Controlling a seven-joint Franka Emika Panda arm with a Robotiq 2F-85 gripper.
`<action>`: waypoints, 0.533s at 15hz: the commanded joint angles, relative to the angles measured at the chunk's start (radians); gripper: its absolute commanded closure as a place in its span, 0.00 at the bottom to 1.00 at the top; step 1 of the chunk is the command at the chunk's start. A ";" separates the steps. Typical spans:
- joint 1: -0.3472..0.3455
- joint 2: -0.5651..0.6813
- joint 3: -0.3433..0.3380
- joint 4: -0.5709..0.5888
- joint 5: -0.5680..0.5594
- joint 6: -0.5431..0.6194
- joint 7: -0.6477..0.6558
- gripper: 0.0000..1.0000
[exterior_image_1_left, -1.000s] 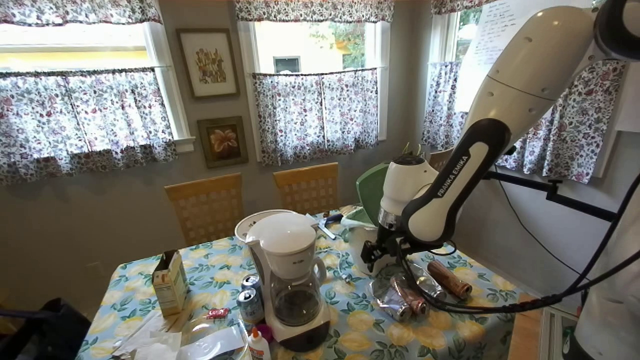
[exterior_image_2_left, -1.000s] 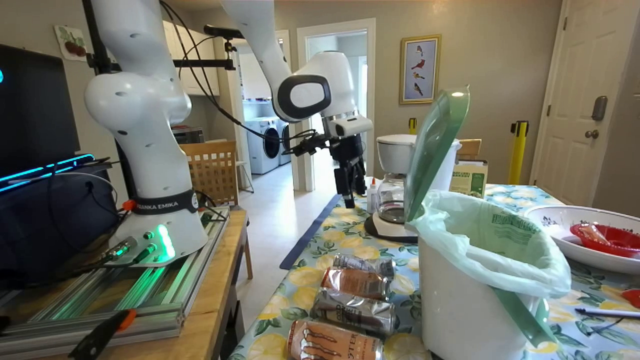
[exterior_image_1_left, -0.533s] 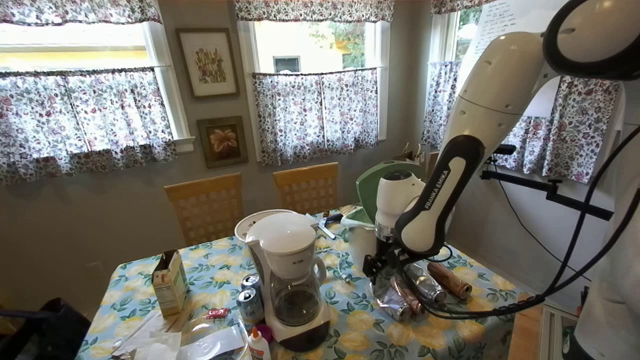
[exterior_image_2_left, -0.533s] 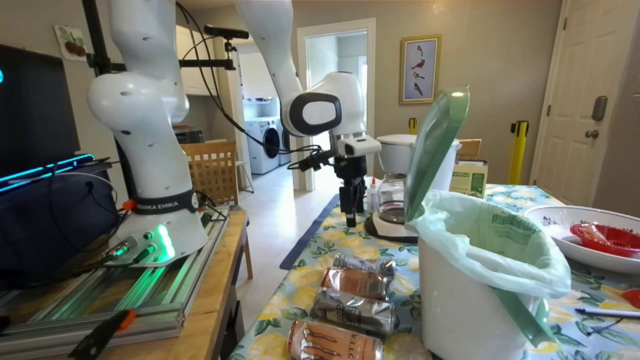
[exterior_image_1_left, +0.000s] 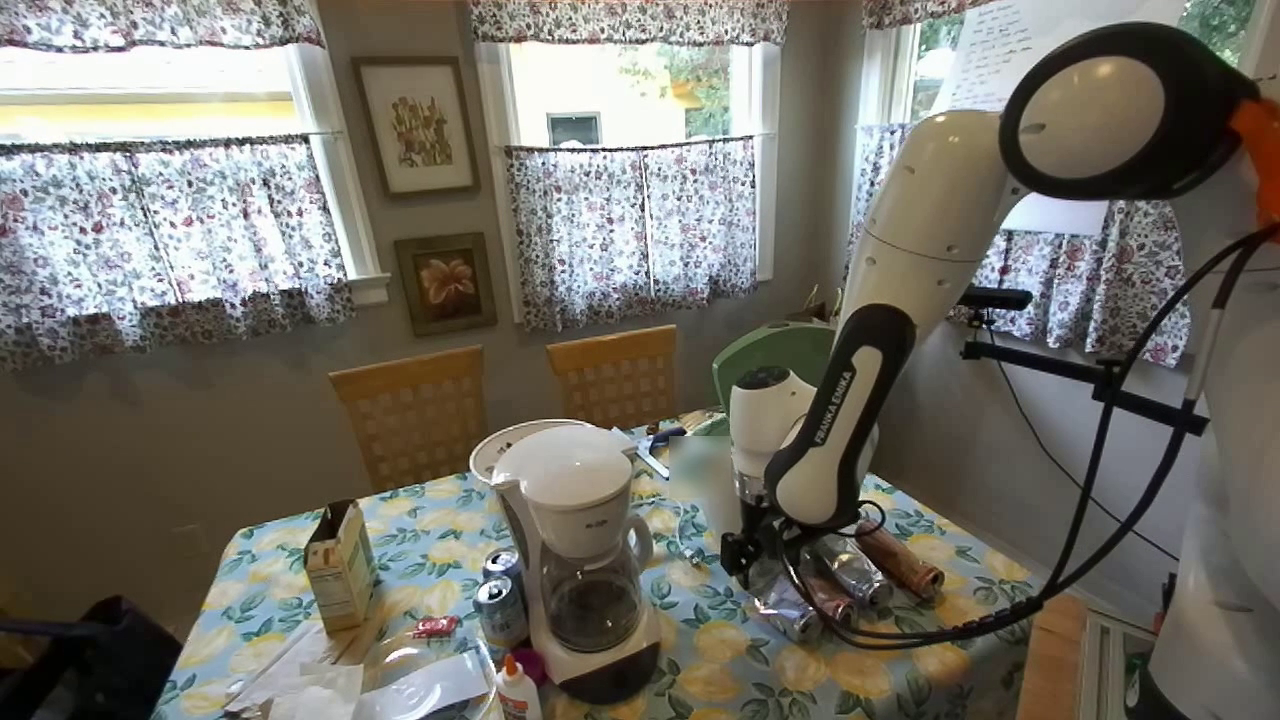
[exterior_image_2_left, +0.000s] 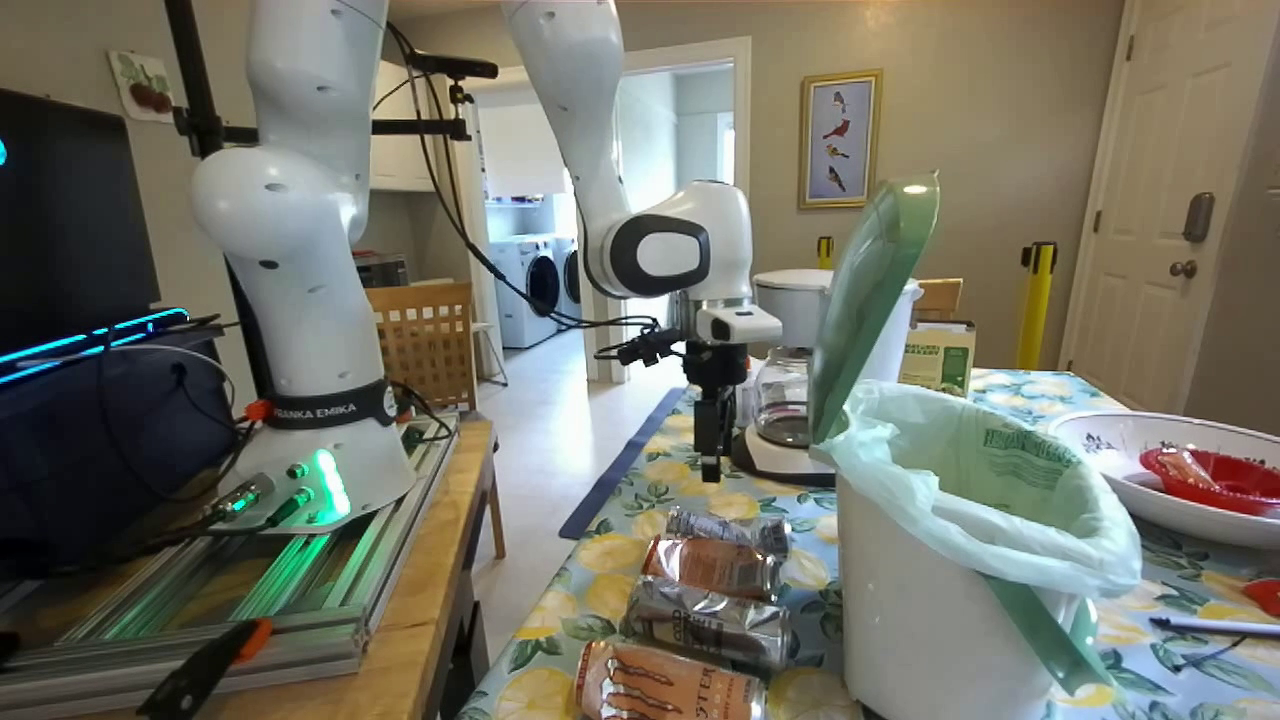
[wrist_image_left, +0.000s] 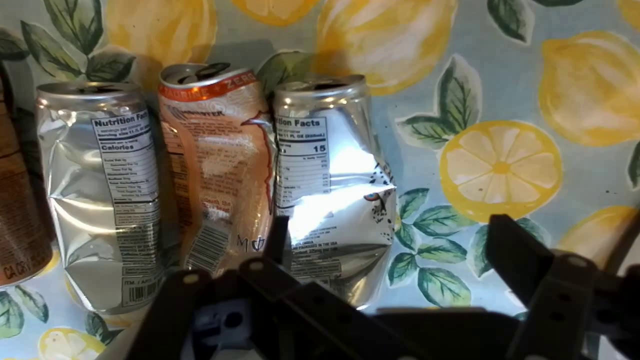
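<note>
A broad, cloth-covered, lemon-print table (exterior_image_1_left: 715, 650) spreads beneath a white, jointed, black-trimmed robot arm (exterior_image_2_left: 575, 100). From the middle of an exterior view, a tall white plastic bin (exterior_image_2_left: 930, 620), its curved green lid (exterior_image_2_left: 875, 290) raised and a pale-green plastic bag (exterior_image_2_left: 960, 525) lining it, stands at four o'clock; a white plastic coffee maker (exterior_image_2_left: 790, 315) sits toward three. A black, two-fingered gripper (wrist_image_left: 390, 220) hangs over the table, fingers (wrist_image_left: 517, 247) spread wide, holding nothing. In the wrist view, at ten o'clock from the gap between them, a crumpled silver cylindrical aluminium can (wrist_image_left: 330, 185) lies on its side, partly hidden by one finger; an exterior view shows the fingertips standing apart from it. Toward nine o'clock lie a dented orange aluminium can (wrist_image_left: 217, 170), a second silver can (wrist_image_left: 95, 200) and, cropped by the edge, a copper-coloured can (wrist_image_left: 20, 215). Positioning looks well along, the gripper at one end of the row; no grip is made, and all four cans rest on the table.
</note>
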 joint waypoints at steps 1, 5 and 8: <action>0.050 0.055 -0.026 0.069 0.005 -0.094 -0.026 0.00; 0.055 0.061 -0.015 0.084 0.019 -0.171 -0.028 0.00; 0.060 0.044 -0.020 0.062 0.002 -0.189 -0.018 0.00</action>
